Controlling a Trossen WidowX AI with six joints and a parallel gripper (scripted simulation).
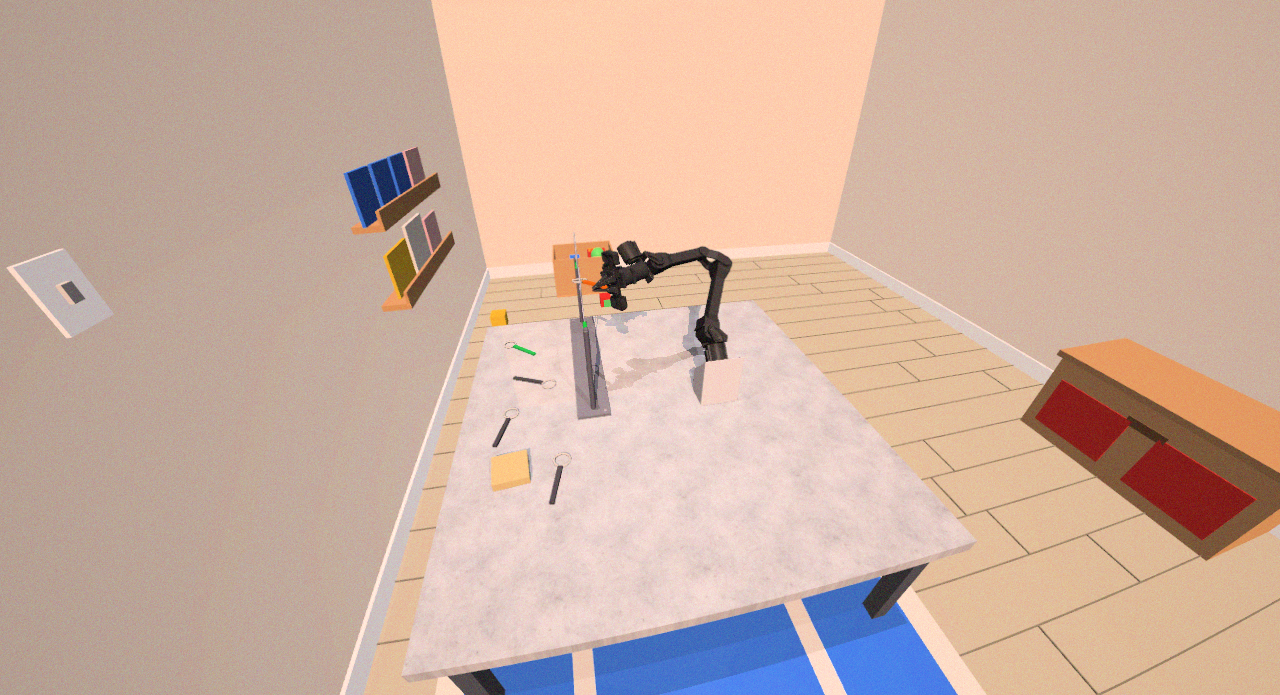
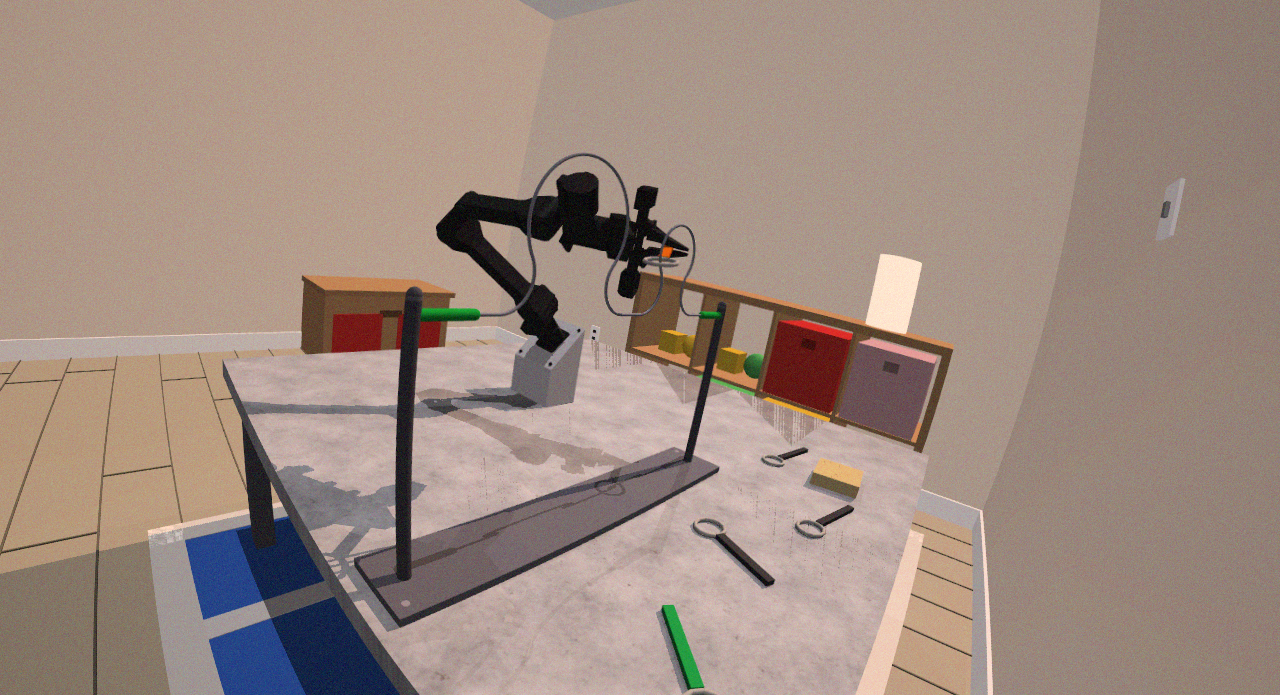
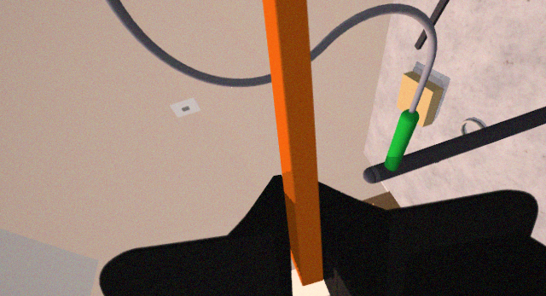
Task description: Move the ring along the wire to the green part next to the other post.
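My gripper [image 1: 597, 286] [image 2: 681, 249] [image 3: 287, 182] is shut on the orange handle [image 2: 665, 252] [image 3: 294, 117]. The pale ring [image 2: 650, 263] lies nearly flat in the exterior view, at the left side of the small arch by the far post [image 2: 704, 386]. It looks to be around the grey wire [image 2: 581, 155] [image 3: 239, 82]; clearance cannot be told, and the ring is out of the wrist view. The far green part [image 2: 709, 315] [image 3: 401, 140] is below the gripper. The near green part [image 2: 450, 314] joins the near post [image 2: 406, 440].
The posts stand on a dark base [image 2: 537, 530]. A yellow block [image 1: 510, 469] [image 2: 836, 478] [image 3: 411, 95], a green-handled ring [image 1: 522, 349] [image 2: 682, 646] and dark-handled rings, one of them [image 1: 556, 483] beside the block, lie on the table beyond the base from the arm.
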